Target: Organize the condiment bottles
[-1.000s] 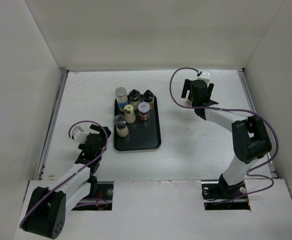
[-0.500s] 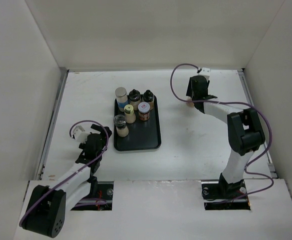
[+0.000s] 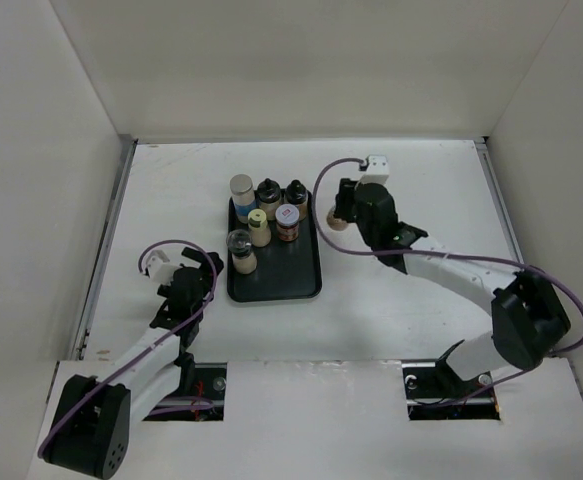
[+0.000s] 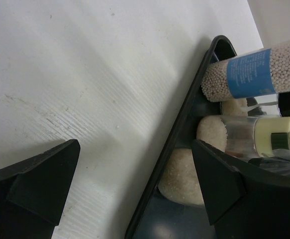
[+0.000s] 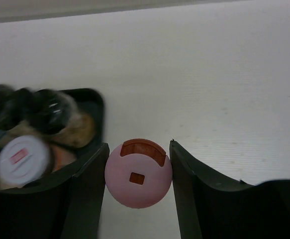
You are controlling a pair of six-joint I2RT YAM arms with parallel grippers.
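Left of the right pincer (image 5: 138,149) sits the tray (image 3: 289,277), six bottles (image 3: 259,228) aboard. That pincer, clamped on a pink-capped bottle (image 5: 138,173), has swung in from the bench's (image 3: 401,290) far right; placing likely comes next. Idle, the left pincer (image 4: 136,147) gapes.

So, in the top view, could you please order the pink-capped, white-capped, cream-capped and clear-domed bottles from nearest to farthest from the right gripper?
1. Pink-capped tan bottle: held in the right gripper, just right of the flat black tray.
2. White-capped bottle: the tray's right side.
3. Cream-capped bottle: mid-tray.
4. Clear-domed bottle: the tray's left edge.
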